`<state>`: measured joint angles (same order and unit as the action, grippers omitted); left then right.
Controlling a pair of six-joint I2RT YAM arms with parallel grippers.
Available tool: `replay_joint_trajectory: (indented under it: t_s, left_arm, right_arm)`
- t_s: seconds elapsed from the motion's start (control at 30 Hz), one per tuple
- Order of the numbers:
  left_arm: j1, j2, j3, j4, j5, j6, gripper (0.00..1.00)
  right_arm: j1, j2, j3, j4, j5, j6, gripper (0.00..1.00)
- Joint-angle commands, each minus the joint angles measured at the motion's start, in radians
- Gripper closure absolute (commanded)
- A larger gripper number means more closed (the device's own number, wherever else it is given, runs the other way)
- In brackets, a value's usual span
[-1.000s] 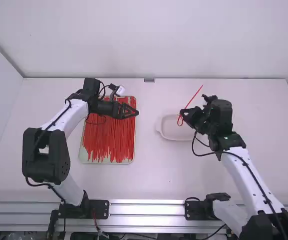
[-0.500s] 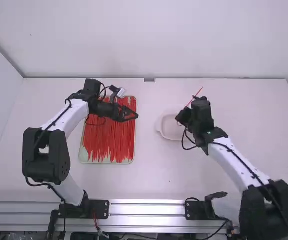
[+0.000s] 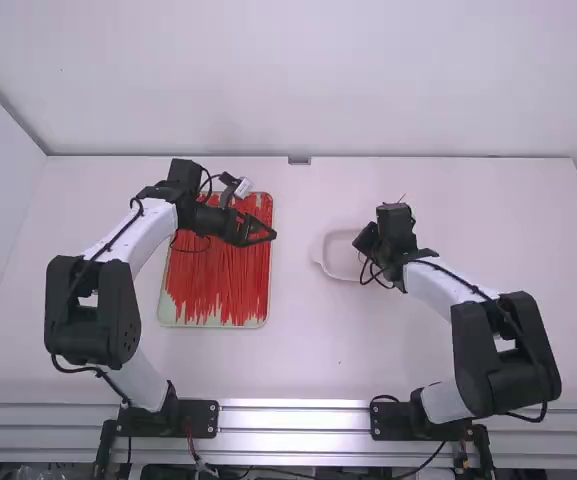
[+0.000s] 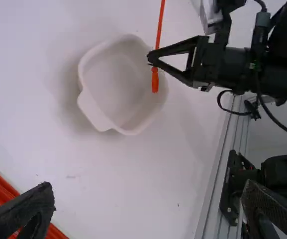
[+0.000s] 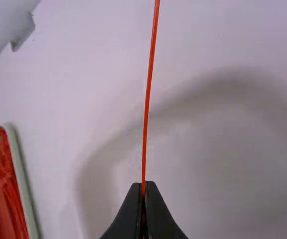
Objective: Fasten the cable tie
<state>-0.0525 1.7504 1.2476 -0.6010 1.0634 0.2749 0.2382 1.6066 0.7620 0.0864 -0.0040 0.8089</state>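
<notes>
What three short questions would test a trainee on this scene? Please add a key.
1. True or false: the right hand holds a red cable tie above the white bowl.
2. Is the left hand open or shut?
3. The spare ties lie: A on a tray; B in the bowl; C in the left hand.
Key: 1 true; 2 open; 3 A.

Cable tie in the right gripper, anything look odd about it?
Nothing damaged. The cable tie sits pinched in the right gripper over the white bowl edge, its tail running straight up and its lower end closed into a loop.
</notes>
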Motion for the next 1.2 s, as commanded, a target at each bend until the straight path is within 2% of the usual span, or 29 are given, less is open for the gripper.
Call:
replay_joint_trajectory:
  t_s: [0.0, 0.73, 0.77, 0.83, 1.03, 1.17]
  left_arm:
    - [0.0, -0.011, 0.021, -0.001, 0.008, 0.014, 0.01]
    - [0.0, -0.011, 0.021, 0.0, -0.006, 0.011, 0.01]
    - [0.0, -0.011, 0.021, 0.0, -0.006, 0.011, 0.01]
    - [0.0, -0.011, 0.021, 0.0, -0.006, 0.011, 0.01]
    - [0.0, -0.011, 0.021, -0.001, -0.006, 0.011, 0.01]
    - [0.0, -0.011, 0.021, 0.0, -0.006, 0.011, 0.01]
  right_arm:
    - [0.002, 0.036, 0.023, 0.013, -0.005, -0.002, 1.0]
    - [0.01, 0.055, 0.023, 0.022, -0.006, -0.002, 1.0]
    - [0.01, 0.055, 0.023, 0.021, -0.006, -0.002, 0.96]
    - [0.01, 0.055, 0.023, 0.019, -0.006, -0.002, 0.8]
    - [0.01, 0.055, 0.023, 0.023, -0.006, -0.002, 0.65]
    - [0.002, 0.055, 0.023, 0.022, -0.007, -0.001, 0.51]
